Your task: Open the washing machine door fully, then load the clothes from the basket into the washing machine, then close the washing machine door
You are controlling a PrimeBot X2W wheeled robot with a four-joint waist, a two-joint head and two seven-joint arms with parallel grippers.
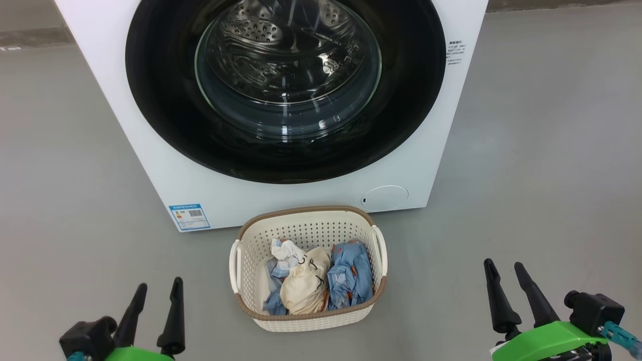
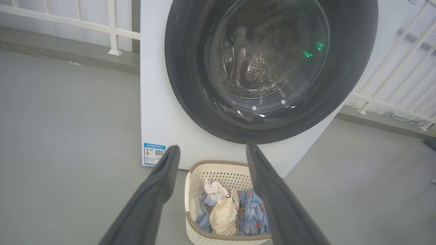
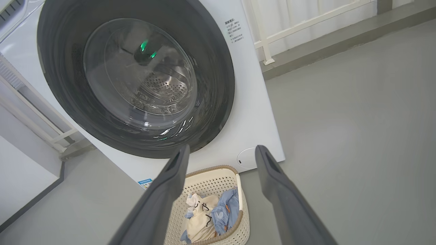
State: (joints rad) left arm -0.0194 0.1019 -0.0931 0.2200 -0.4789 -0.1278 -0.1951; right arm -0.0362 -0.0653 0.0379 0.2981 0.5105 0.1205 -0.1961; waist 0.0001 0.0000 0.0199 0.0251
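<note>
Tools both gape wide and empty: left tool (image 1: pixel 160 283), right tool (image 1: pixel 502 263), well apart from the basket (image 1: pixel 306 209).

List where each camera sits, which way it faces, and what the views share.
Head: high, looking down and forward at the closed door, basket below it; open left gripper and right gripper at the bottom corners.
Left wrist: left of the basket, facing the door; own fingers.
Right wrist: right of the basket, facing the door; own fingers.
Shared: door, basket, clothes.

Left gripper (image 1: pixel 159 284), right gripper (image 1: pixel 503 264): paired long tapered matte-black fingers (image 1: pixel 174 313), bright green mounts (image 1: pixel 546 339), black boxy modules (image 1: pixel 596 311); teal fitting (image 1: pixel 618 333), right.
</note>
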